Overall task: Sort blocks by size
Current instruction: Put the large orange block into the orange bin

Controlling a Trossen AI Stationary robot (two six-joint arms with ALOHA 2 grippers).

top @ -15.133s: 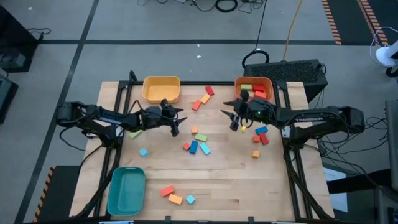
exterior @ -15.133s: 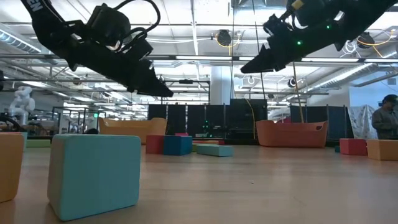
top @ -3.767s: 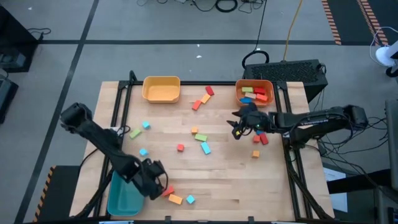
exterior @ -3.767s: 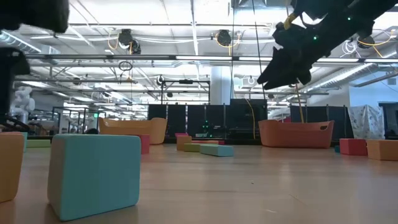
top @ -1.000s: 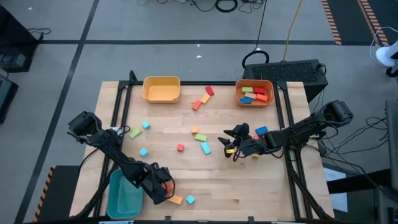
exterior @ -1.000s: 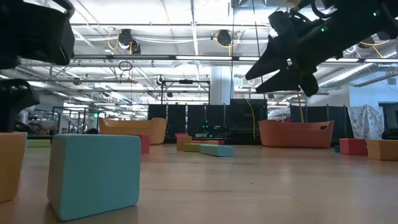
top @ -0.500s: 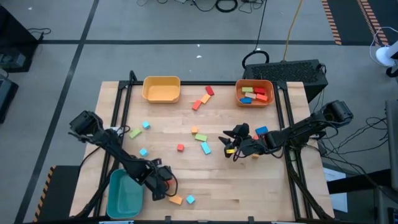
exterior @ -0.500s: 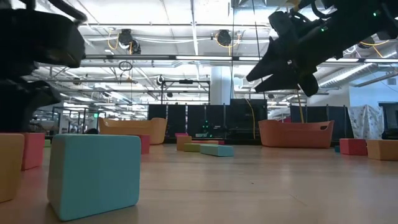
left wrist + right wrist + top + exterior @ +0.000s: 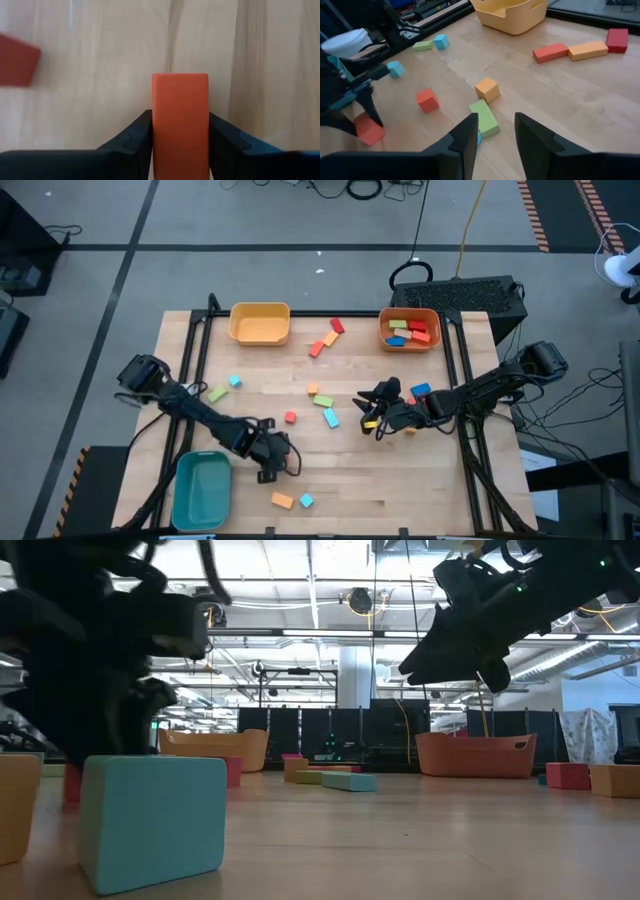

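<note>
The left gripper [image 9: 272, 463] sits low over the near-left part of the table, just beside the teal bin [image 9: 201, 490], its fingers clamped on a red-orange block [image 9: 180, 122]. The step in hand looks like carrying that picked block to a bin; the next move calls for a lift clear of the wood and a swing over whichever bin suits its size. In the high view the arm hides the block — the left and right wrist views show the grip on it. Toward the centre, loose blocks such as a green bar [image 9: 484, 118] lie scattered. On the right, the right gripper [image 9: 372, 417] hovers above them with fingers apart and nothing between — the right wrist view shows this plainly. The orange bin [image 9: 409, 329] holds several blocks.
</note>
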